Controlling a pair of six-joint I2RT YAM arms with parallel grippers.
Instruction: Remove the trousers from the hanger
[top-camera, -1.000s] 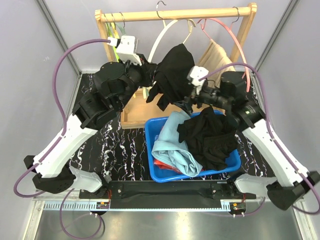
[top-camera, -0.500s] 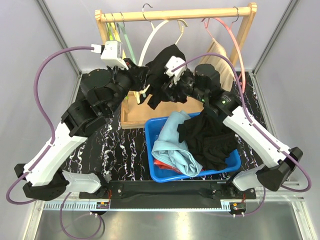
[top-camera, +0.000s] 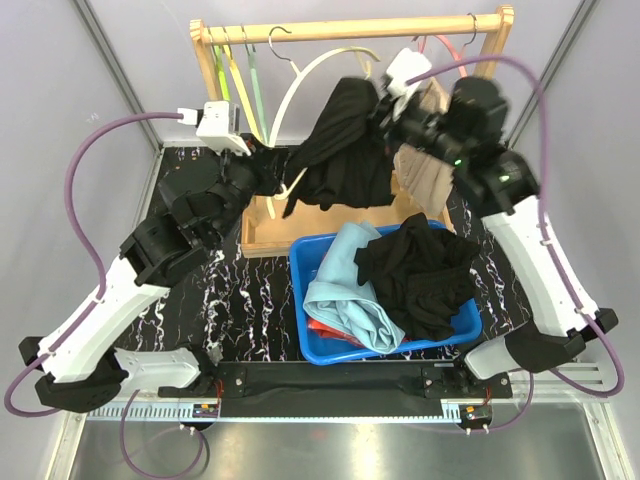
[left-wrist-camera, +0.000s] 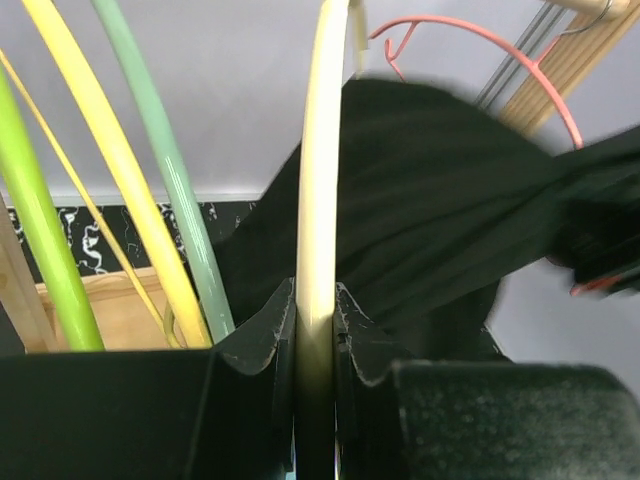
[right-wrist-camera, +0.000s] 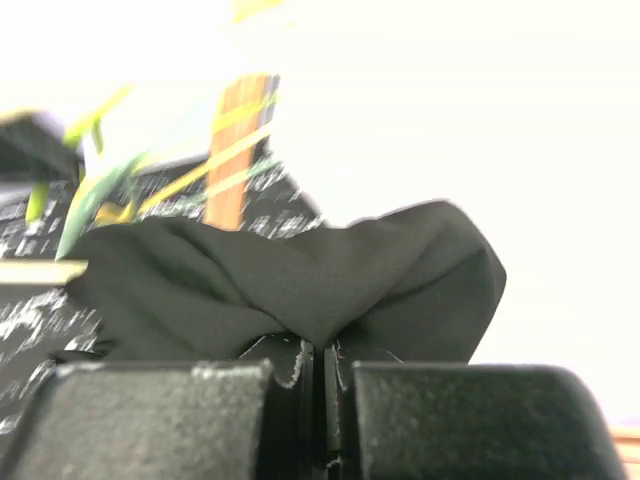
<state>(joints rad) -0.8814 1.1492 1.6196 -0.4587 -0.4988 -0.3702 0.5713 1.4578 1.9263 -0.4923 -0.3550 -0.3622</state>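
Note:
A cream hanger (top-camera: 300, 90) hangs from the wooden rail, with a black pair of trousers (top-camera: 340, 150) draped over it. My left gripper (top-camera: 268, 172) is shut on the hanger's lower arm. In the left wrist view the cream hanger (left-wrist-camera: 322, 200) runs straight up between the jaws of the left gripper (left-wrist-camera: 315, 300), with the black trousers (left-wrist-camera: 440, 200) just beyond. My right gripper (top-camera: 385, 100) is high by the rail, at the top of the trousers. In the right wrist view the right gripper (right-wrist-camera: 318, 345) is shut on a fold of the black trousers (right-wrist-camera: 300, 280).
The wooden rack (top-camera: 350, 28) also carries green and yellow hangers (top-camera: 240, 80) and a pink hanger (top-camera: 455, 45) with beige trousers (top-camera: 425, 170). A blue bin (top-camera: 312, 310) in front holds light blue trousers (top-camera: 345, 285), another black pair (top-camera: 420, 275) and red cloth (top-camera: 325, 335).
My right gripper has risen up to the top of the black trousers and shut on them. The trousers are pulled up towards the rail. The left arm shifted slightly left, still holding the hanger.

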